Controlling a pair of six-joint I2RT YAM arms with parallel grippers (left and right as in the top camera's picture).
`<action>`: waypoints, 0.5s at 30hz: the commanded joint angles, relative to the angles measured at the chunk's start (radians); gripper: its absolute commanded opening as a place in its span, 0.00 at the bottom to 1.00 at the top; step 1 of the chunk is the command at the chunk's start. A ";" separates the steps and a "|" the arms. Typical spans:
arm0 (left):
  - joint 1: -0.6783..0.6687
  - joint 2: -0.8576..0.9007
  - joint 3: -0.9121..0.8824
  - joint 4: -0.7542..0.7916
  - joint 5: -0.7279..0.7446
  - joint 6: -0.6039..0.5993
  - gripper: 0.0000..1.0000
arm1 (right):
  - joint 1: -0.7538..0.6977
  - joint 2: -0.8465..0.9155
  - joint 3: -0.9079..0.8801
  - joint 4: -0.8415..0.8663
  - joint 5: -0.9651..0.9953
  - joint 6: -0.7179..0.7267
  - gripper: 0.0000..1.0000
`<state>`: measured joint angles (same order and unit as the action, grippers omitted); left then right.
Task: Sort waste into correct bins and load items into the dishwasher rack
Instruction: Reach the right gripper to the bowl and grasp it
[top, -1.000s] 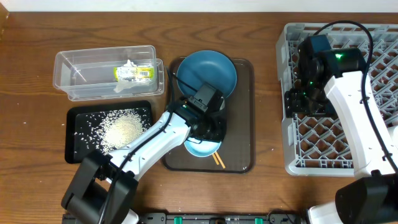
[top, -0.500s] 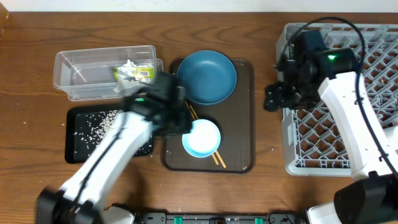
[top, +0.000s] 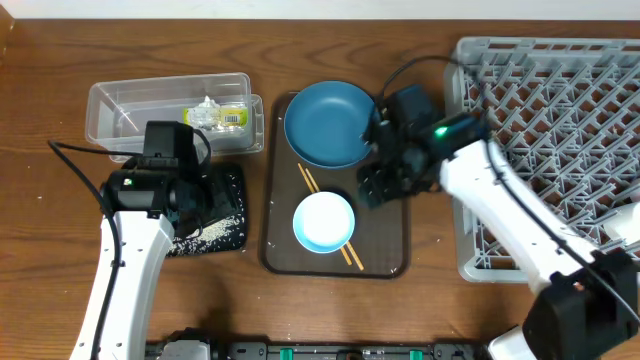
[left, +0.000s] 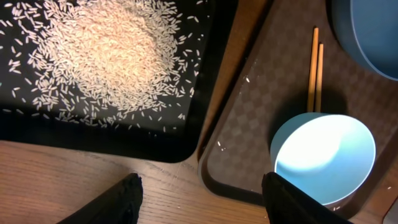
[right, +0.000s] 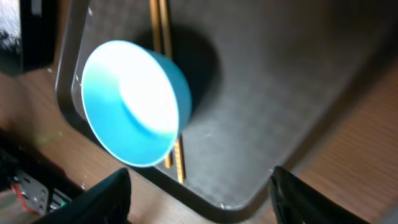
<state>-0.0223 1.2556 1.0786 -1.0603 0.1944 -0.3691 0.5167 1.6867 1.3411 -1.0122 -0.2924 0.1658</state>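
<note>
The light blue bowl (top: 323, 222) stands upright and empty on the brown serving tray (top: 385, 250), with the wooden chopsticks (top: 309, 180) partly under it. The dark blue plate (top: 332, 122) lies at the tray's far end. My left gripper (top: 195, 200) hovers open over the black tray (top: 228, 236), which holds the rice (left: 112, 56). My right gripper (top: 378, 185) hovers open over the serving tray, right of the bowl (right: 134, 102). The clear tub (top: 130, 120) holds the yellow-green wrapper (top: 222, 117) and the tissue (top: 206, 104). The grey rack (top: 560, 120) is at the right. No cups show.
In the left wrist view my open fingers (left: 202, 199) frame bare wood in front of the two trays. In the right wrist view my open fingers (right: 199, 193) frame the serving tray's near corner (right: 249, 205). A few stray grains lie on the table at the left.
My left arm swung left from over the bowl to over the black tray. My right arm moved left from the rack to over the serving tray. The bowl now shows uncovered.
</note>
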 joint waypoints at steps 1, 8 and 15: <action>0.004 0.005 0.018 -0.005 -0.020 0.009 0.65 | 0.049 0.008 -0.061 0.050 0.027 0.112 0.66; 0.004 0.005 0.018 -0.005 -0.020 0.009 0.65 | 0.120 0.009 -0.187 0.227 0.053 0.188 0.57; 0.004 0.005 0.018 -0.005 -0.020 0.009 0.65 | 0.153 0.010 -0.268 0.323 0.137 0.304 0.52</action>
<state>-0.0223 1.2560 1.0786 -1.0626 0.1898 -0.3691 0.6548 1.6913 1.0985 -0.7074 -0.2001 0.3988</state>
